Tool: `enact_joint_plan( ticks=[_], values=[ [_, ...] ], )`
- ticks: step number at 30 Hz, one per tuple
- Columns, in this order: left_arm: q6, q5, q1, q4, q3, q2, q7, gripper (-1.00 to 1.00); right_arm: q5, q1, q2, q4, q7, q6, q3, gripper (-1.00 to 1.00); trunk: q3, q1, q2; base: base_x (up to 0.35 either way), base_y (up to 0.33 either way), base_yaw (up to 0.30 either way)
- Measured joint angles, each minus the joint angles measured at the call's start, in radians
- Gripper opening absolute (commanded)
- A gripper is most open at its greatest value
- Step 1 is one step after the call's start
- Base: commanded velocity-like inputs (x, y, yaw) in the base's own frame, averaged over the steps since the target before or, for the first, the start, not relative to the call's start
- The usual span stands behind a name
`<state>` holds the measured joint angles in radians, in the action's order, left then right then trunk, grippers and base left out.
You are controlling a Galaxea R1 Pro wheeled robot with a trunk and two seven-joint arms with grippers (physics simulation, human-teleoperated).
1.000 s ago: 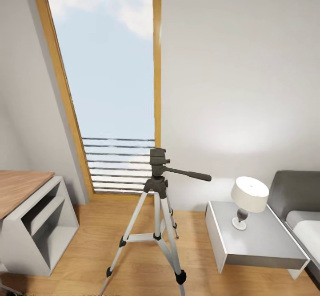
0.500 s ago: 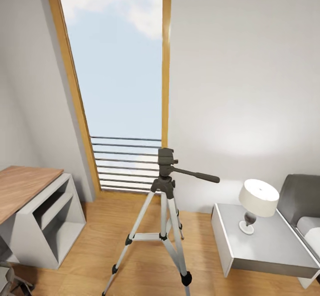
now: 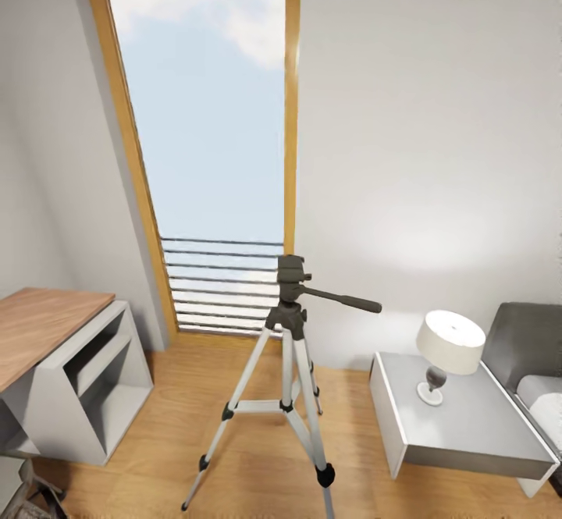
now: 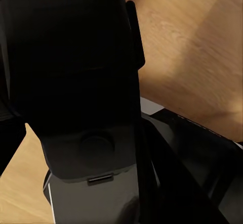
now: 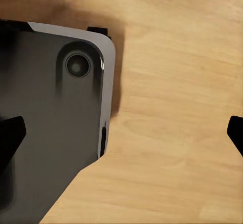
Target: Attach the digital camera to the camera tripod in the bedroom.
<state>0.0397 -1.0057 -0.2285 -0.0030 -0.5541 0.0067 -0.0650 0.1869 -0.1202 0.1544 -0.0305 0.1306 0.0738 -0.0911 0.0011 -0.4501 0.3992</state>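
Head view: tripod [image 3: 287, 363] stands upright on the wood floor [image 3: 234, 456], in front of the tall wood-framed window [image 3: 211, 113]. All three silver legs are spread, with the black feet on the boards. Its dark grey head [image 3: 290, 277] carries nothing on top. The pan handle [image 3: 343, 299] points towards the right side of the room. A wood-topped counter [image 3: 39, 324] with white shelving stands to the left, well apart from the tripod. To the right is a white nightstand [image 3: 468, 425] bearing a lamp [image 3: 446, 351]. A bed [image 3: 535, 363] with a dark grey headboard is at the right edge.

Left wrist view: camera [image 4: 66, 52], a black boxy body, sits close to the lens and hangs clear of the floor. The left gripper [image 4: 71, 87] holds it, with the fingers [image 4: 9, 143] pinching the body. Black on black makes the finger edges hard to separate. The camera's lower part is dark grey, showing a round recess and a small slot.

Right wrist view: right gripper [image 5: 121, 133] has its fingers [image 5: 11, 135] spread wide, one dark tip at each edge of the frame, with nothing between them. It hangs over bare wood floor and a rounded corner of the base [image 5: 50, 107]
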Motion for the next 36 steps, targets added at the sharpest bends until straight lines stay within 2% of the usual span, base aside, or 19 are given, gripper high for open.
enact_joint_plan(
  ticks=[23,36],
  values=[
    [0.0,-0.001,0.0,0.001,0.001,0.001,0.0,-1.0,-0.007,0.0,-0.001,0.0,-0.001,-0.004,-0.003,1.0,0.0,0.0,0.0,-0.022,0.0,0.0],
    [0.0,-0.001,0.0,0.0,0.002,0.001,0.0,-1.0,-0.005,0.0,0.002,0.0,-0.001,-0.006,-0.002,1.0,-0.015,0.001,-0.001,0.0,0.0,0.0]
  ],
)
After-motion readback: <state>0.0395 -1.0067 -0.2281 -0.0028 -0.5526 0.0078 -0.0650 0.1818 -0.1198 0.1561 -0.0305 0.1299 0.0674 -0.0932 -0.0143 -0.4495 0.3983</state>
